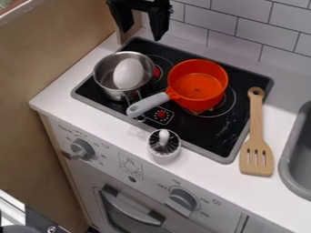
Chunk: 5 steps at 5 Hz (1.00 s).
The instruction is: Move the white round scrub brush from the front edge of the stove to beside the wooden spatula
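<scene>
One white egg (128, 73) rests inside the metal pot (104, 75) on the stove (213, 137), left of centre in the upper half of the frame; we see it in place and free of any grip, but cannot judge what, if anything, is left to do. Just right of the pot we find the orange pan (197, 84), with the wooden spatula (256, 150) farther out at the right. At the top of the frame, the gripper (142, 34) hangs above the pot, its fingers spread and pinching nothing.
</scene>
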### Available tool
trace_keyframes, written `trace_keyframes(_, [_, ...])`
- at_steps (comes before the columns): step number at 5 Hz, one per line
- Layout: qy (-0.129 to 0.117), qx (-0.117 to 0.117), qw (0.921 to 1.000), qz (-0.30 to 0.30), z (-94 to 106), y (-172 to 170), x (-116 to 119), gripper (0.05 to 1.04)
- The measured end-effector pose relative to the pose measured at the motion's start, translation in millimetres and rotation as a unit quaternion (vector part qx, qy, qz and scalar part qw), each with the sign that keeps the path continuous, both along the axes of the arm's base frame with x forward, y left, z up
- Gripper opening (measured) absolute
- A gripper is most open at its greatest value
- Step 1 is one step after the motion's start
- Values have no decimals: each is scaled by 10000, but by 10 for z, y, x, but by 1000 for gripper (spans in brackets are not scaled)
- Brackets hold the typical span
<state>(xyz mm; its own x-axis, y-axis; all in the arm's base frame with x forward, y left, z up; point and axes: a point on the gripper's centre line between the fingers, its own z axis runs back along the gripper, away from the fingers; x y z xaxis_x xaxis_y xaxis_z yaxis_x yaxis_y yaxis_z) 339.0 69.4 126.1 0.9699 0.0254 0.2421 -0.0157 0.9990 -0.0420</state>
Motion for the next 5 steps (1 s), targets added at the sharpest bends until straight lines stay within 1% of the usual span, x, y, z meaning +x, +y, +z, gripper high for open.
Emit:
trace_keyframes(1, [187, -55, 9998, 20, -113, -18, -28, 998])
trace_keyframes(2, [566, -120, 9983, 69, -199, -150, -153, 998])
trace_keyframes(3, [631, -283, 9976, 102, 24, -285, -321, 998])
trace_keyframes(4, [704, -350, 9967, 187, 113, -420, -430, 998])
trace_keyframes(5, [627, -290, 9969, 385, 74, -567, -534, 999])
